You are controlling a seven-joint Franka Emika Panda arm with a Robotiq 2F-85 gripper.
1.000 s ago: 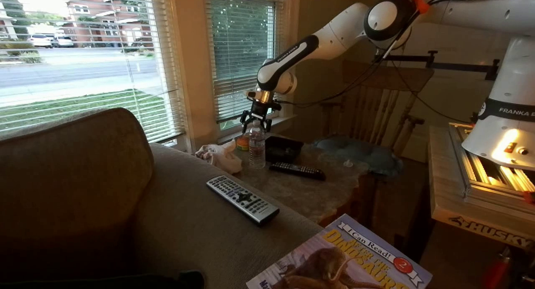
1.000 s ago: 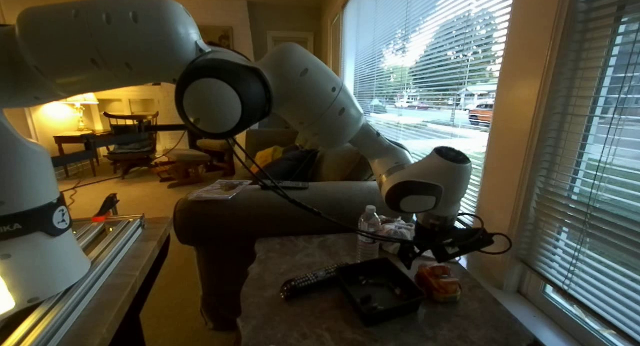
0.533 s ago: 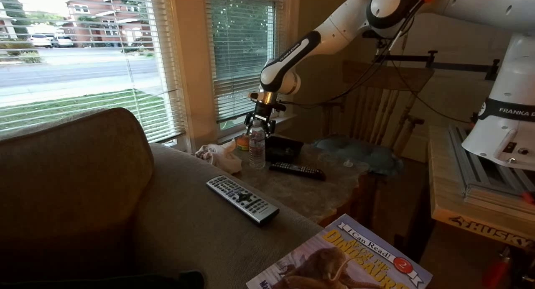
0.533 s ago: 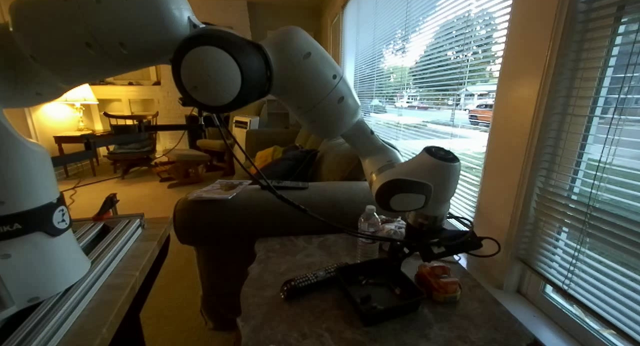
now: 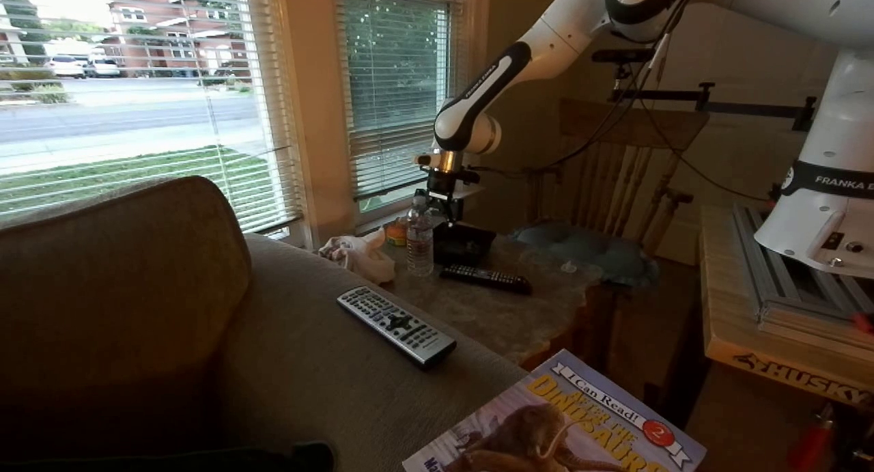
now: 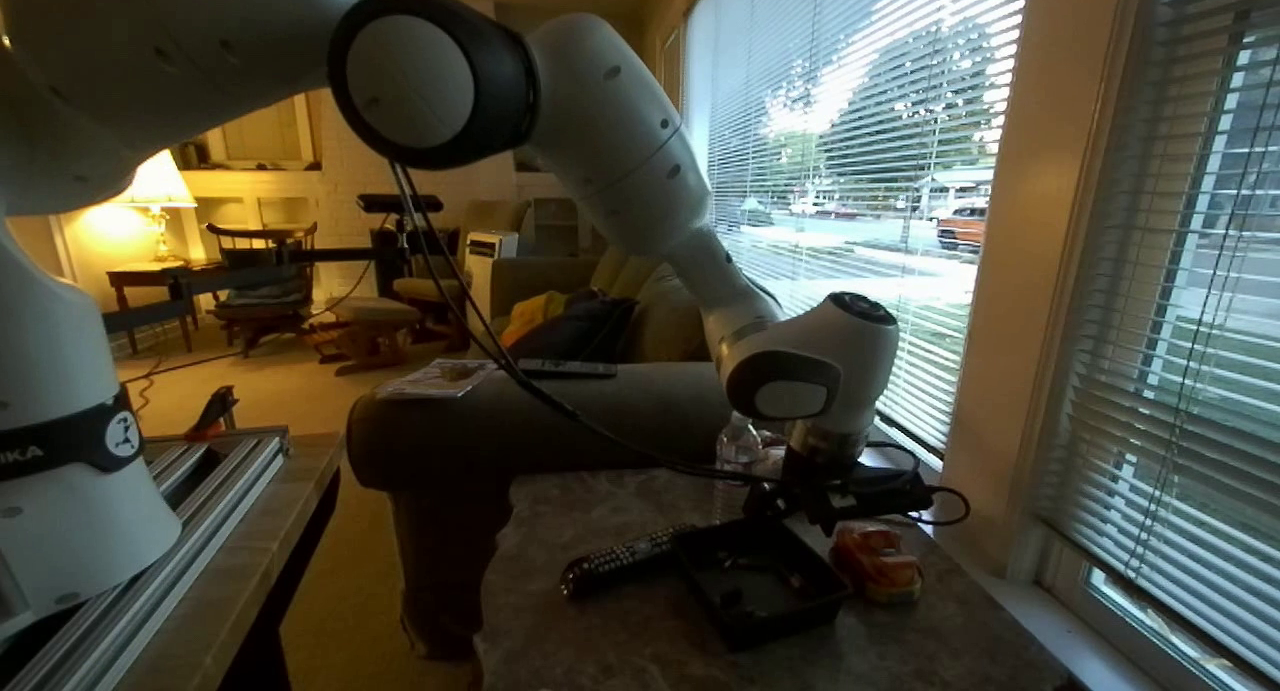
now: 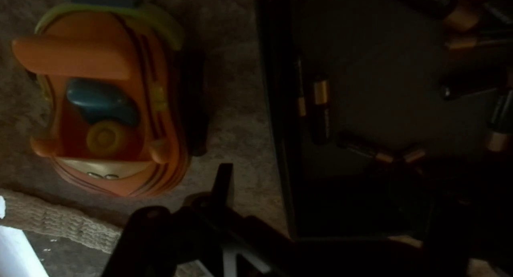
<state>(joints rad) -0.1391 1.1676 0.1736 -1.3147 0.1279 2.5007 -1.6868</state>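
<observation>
Home living room, sofa [image 5: 293, 322], lit lamp [image 6: 160, 185], blinds [image 6: 860, 141]

White arm [image 6: 622, 156], black-ringed joint [image 6: 435, 76], dark cables [image 6: 541, 395]

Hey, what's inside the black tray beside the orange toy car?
The black tray holds loose batteries, several with copper-coloured ends. In the wrist view, the hand covers its lower right part, in deep shadow, so whatever lies there cannot be seen.
</observation>
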